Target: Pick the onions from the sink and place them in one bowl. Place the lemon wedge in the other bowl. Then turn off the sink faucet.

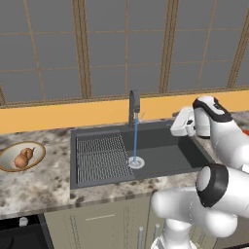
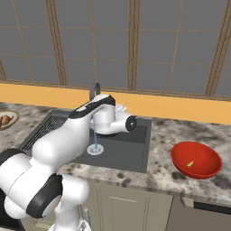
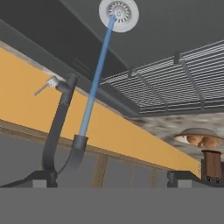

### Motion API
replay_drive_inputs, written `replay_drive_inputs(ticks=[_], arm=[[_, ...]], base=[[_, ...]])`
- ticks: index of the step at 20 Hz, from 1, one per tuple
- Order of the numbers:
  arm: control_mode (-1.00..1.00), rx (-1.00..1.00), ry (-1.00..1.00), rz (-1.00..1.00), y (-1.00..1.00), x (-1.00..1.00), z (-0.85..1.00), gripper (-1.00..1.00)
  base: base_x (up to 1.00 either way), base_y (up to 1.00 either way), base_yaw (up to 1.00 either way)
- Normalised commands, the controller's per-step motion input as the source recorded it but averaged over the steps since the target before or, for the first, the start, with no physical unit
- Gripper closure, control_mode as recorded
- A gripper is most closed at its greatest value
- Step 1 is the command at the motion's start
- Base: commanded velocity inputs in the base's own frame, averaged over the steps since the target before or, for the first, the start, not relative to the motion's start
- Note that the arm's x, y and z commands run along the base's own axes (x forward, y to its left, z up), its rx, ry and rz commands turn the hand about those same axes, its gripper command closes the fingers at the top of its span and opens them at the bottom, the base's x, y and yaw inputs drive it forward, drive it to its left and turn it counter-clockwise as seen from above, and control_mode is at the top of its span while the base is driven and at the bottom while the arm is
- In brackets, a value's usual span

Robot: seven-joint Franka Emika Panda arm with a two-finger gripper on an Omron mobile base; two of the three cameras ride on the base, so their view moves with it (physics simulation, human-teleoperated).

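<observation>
Count: two onions (image 1: 24, 156), both in the beige bowl (image 1: 38, 148) on the counter (image 1: 44, 182) left of the sink (image 1: 160, 146); they sit touching each other. Hand view shows the same pair over the bowl rim (image 3: 192, 132), upside-down framing.

One lemon wedge (image 2: 191, 164), lying inside the red bowl (image 2: 203, 155) on the counter right of the sink. Two bowls total, well apart, sink between them.

One faucet (image 1: 133, 108) at the back edge of the sink, one small pale lever (image 3: 44, 86) at its side. One blue water stream (image 1: 135, 138) falls from the spout onto the round white drain (image 1: 136, 163). Water is on.

Sink basin holds no produce that I can see; ribbed rack (image 1: 99, 155) covers its left half.

Gripper (image 3: 109, 177): finger tips at the bottom of the hand view stand spread wide, nothing between them. Hand (image 1: 184, 122) hovers over the right part of the sink, near the faucet, not touching it. In the right base view the arm's own forearm covers most of the faucet and part of the basin.

Also a small dark brown block (image 3: 212, 166) on the counter just beside the beige bowl; can't tell what it is. Window panes behind.
</observation>
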Motion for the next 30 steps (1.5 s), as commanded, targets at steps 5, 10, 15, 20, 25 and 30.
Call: replay_drive_inputs(ticks=[5, 10, 15, 20, 25, 30], arm=[[-1.0, 0.02, 0.0, 0.02, 0.0, 0.37, -0.21, -1.0], [-1.0, 0.03, 0.0, 0.01, -0.06, 0.4, -0.11, -1.0], [-1.0, 0.02, -0.04, 0.0, -0.17, 0.41, -0.07, -1.0], [-1.0, 0.0, -0.01, 0.0, -0.02, 0.4, -0.14, -1.0], [-1.0, 0.03, 0.0, 0.0, 0.0, 0.51, -0.18, -1.0], [-1.0, 0.05, 0.0, 0.0, 0.0, 0.48, -0.19, -1.0]], base=[[0.0, 0.0, 0.0], [0.0, 0.0, 0.0], [0.0, 0.0, 0.0], [0.0, 0.0, 0.0], [0.0, 0.0, 0.0], [0.0, 0.0, 0.0]])
